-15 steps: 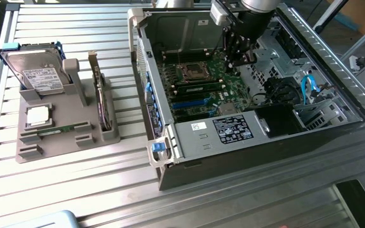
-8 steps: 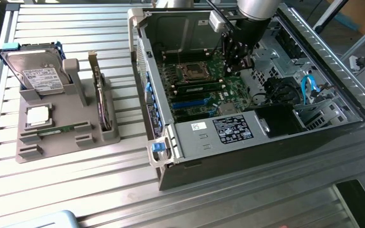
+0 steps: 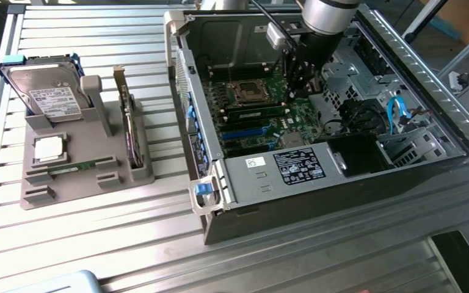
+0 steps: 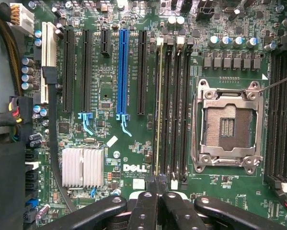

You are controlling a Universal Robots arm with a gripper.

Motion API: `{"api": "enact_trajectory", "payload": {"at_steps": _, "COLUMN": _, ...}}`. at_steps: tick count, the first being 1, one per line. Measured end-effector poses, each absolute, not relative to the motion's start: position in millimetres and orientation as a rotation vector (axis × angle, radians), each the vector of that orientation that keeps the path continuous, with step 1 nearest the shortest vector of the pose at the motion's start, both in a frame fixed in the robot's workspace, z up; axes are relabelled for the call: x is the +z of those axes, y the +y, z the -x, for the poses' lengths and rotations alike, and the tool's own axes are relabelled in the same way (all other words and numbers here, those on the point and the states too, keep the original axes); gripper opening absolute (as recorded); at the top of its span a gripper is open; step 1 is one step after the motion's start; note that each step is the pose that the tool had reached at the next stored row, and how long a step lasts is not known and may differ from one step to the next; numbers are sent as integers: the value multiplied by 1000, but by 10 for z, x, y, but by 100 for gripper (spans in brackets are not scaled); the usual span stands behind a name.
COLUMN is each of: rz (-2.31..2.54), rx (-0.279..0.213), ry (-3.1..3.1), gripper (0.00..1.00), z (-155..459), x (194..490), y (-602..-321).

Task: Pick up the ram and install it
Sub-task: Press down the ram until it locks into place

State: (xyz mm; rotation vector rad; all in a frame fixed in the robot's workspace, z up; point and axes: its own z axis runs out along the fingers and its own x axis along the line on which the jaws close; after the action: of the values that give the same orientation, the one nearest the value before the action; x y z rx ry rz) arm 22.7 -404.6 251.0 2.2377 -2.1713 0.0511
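Note:
The ram [image 4: 158, 110] stands edge-on in the memory slot nearest the black expansion slots on the motherboard, level with the empty slots beside it. In the exterior view the ram [image 3: 255, 113] lies just below the CPU socket inside the open case. My gripper [image 4: 157, 186] is shut, its fingertips meeting right over one end of the ram. I cannot tell whether they pinch that end or rest on it. The exterior view has the gripper [image 3: 295, 91] reaching down into the case at that end of the slots.
The empty CPU socket [image 4: 227, 127] sits beside the memory slots, with a heatsink [image 4: 83, 166] and cables near the case wall. Outside the case [image 3: 218, 201], a grey fixture [image 3: 39, 183] holds a hard drive [image 3: 51, 94], an upright card [image 3: 127, 122] and another green stick [image 3: 80, 166].

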Motion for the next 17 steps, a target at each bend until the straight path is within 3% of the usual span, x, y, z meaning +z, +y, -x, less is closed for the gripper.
{"api": "enact_trajectory", "payload": {"at_steps": 17, "rz": -2239, "rx": 49, "ry": -2172, "gripper": 11, "z": -228, "x": 2384, "y": -4041}}
